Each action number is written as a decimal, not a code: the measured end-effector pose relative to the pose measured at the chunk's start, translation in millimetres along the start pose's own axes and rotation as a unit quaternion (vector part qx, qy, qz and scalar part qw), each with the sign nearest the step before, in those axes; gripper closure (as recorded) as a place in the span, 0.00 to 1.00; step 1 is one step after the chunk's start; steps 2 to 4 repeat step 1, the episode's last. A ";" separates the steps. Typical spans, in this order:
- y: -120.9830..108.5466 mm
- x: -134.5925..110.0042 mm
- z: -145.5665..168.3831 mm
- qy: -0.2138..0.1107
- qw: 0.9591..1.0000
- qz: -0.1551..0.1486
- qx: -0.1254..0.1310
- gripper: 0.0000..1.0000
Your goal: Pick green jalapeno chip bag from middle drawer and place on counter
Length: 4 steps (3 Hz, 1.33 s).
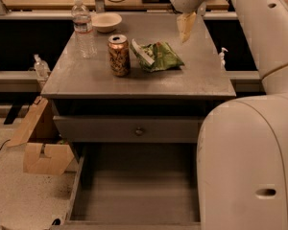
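The green jalapeno chip bag lies flat on the counter, just right of the gold-brown can and touching or nearly touching it. My gripper hangs above the counter's far right part, up and to the right of the bag, open and empty, with a pale finger pointing down. The middle drawer is pulled out below the counter, and its grey floor is bare.
A water bottle and a white bowl stand at the counter's far left. The closed drawer front with a knob sits above the open drawer. A cardboard box is on the floor at the left. My white body fills the right.
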<state>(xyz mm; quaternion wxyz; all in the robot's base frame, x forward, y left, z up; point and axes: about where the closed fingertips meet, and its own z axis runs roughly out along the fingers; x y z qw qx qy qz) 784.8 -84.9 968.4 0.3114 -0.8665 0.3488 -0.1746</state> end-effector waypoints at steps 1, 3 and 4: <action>0.0 0.0 0.0 0.000 1.000 0.000 0.000 0.00; 0.0 0.0 0.0 0.000 1.000 0.000 0.000 0.00; 0.0 0.0 0.0 0.000 1.000 0.000 0.000 0.00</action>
